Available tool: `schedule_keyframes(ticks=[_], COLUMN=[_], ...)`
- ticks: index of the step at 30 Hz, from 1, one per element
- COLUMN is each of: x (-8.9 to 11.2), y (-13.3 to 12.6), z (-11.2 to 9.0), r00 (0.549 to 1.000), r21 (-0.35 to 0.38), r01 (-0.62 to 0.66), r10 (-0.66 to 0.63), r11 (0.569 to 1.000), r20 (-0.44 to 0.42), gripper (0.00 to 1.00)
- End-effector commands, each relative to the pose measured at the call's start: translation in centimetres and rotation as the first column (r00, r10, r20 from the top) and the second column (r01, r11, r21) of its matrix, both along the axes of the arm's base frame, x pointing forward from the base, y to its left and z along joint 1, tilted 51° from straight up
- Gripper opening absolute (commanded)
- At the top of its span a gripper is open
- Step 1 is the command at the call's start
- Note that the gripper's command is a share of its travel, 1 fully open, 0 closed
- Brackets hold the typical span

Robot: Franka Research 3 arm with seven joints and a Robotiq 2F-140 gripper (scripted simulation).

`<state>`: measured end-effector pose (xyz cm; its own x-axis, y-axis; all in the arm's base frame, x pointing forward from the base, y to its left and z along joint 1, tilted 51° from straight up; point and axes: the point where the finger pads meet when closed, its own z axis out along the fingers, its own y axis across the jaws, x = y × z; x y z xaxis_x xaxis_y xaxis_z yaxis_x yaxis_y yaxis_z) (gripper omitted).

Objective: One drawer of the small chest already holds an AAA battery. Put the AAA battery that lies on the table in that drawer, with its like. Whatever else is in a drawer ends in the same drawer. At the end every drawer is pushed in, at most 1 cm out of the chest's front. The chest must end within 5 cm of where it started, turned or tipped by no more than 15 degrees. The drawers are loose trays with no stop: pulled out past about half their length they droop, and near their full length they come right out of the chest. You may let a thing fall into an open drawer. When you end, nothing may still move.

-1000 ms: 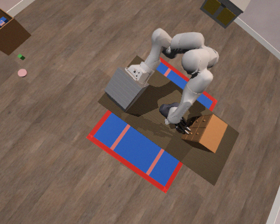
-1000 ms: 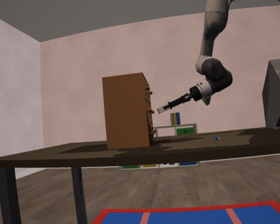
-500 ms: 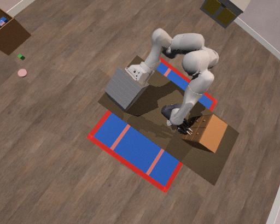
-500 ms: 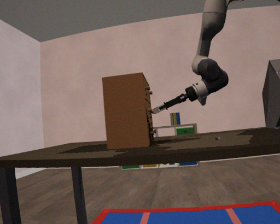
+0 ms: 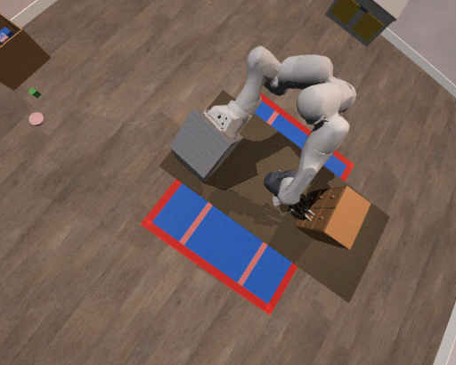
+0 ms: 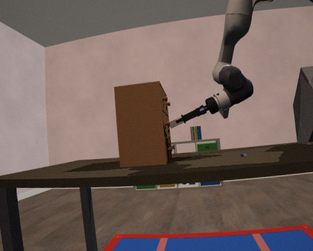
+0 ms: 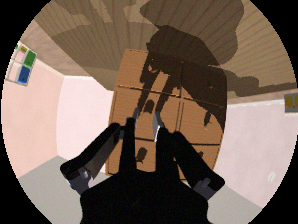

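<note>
The small brown chest point(image 5: 337, 215) stands on the dark table, and I see it side-on in the exterior view point(image 6: 140, 123). Its drawer fronts with small knobs point(image 6: 167, 101) face my arm, and all drawers look pushed in. My gripper point(image 6: 172, 123) points at the chest's front at mid height, its fingertips just short of the drawer fronts. In the wrist view the two fingers stand narrowly apart with nothing between them, in front of the chest point(image 7: 169, 112). The AAA battery point(image 6: 242, 155), small and blue, lies on the table to the right of the chest, apart from the gripper.
My arm's grey base block point(image 5: 203, 149) point(image 6: 309, 110) stands at the table's far end. A blue and red mat point(image 5: 223, 247) lies on the floor beside the table. A low shelf with coloured boxes point(image 6: 200, 144) stands at the back wall.
</note>
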<state>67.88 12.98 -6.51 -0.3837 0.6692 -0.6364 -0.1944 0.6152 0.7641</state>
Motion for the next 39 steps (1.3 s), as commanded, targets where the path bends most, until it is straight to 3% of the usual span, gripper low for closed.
schedule_keyframes(ticks=[1,18,19,39], x=[0.07,0.07,0.07,0.07], y=[0.01,0.01,0.01,0.01], z=[-0.10,-0.10,-0.10,-0.10], r00=[1.000,1.000,1.000,1.000], r21=[0.007,0.007,0.007,0.007], r01=[0.003,0.003,0.003,0.003], r10=[-0.003,-0.003,-0.003,-0.003], r11=[1.000,1.000,1.000,1.000], r20=[-0.007,-0.007,-0.007,-0.007], gripper=[0.20,0.20,0.08,0.08])
